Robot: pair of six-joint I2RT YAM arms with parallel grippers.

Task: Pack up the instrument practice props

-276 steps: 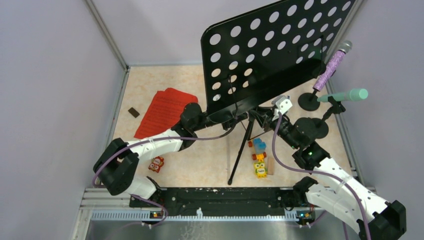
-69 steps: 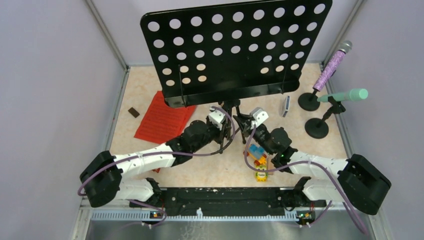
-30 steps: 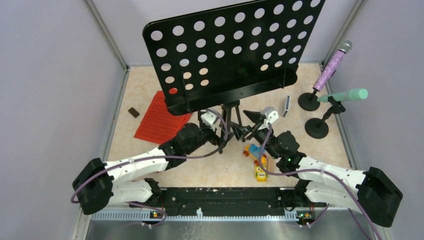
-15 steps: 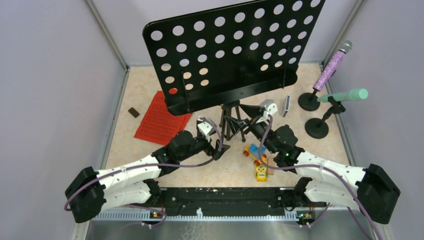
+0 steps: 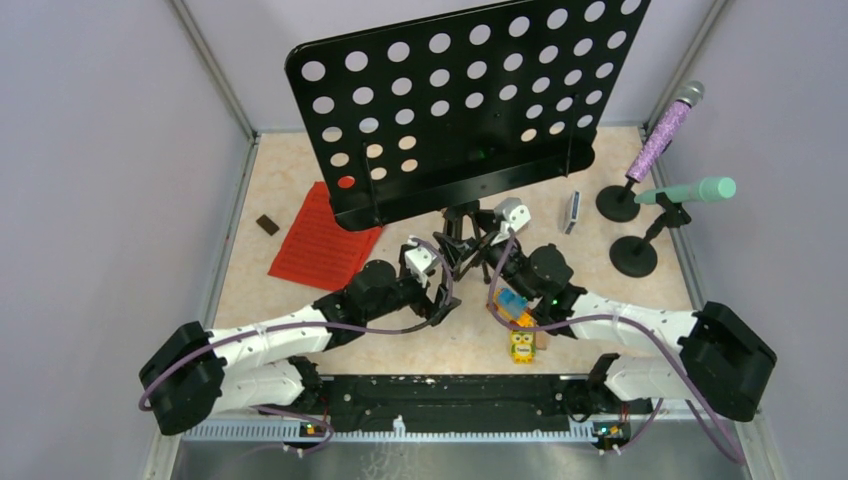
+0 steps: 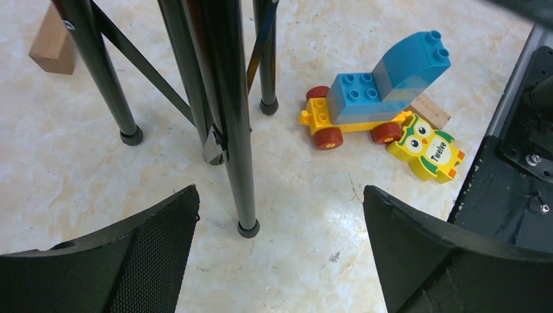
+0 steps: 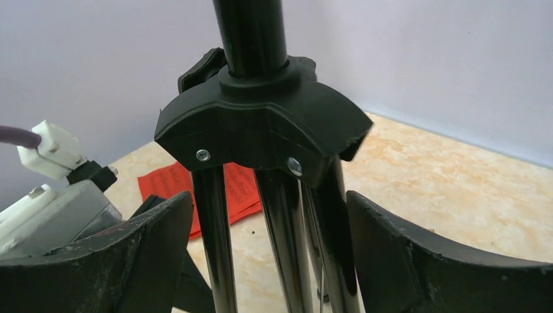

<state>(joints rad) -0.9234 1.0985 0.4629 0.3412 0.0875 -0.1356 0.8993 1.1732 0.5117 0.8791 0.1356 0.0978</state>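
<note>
Left end effector (image 6: 280, 202): wide open, empty; nearest tripod leg (image 6: 229, 130) between fingers, no contact.
Music rack (image 5: 460, 100): upright, just ahead.
Right end effector (image 7: 269, 199): wide, straddling legs below hub (image 7: 261, 134).
Step, likely: collapsing tripod.
Next: close, gather legs.

You have one beige marbled tabletop (image 5: 300, 160). On it: red sheet-music pages (image 5: 325, 235) at left, small dark block (image 5: 266, 224) just beside them; tripod feet (image 6: 248, 228) at centre; wooden block (image 6: 53, 47); brick car (image 6: 365, 104) touching owl figure (image 6: 427, 147); two round mic-holder bases (image 5: 633, 258) at right.
</note>
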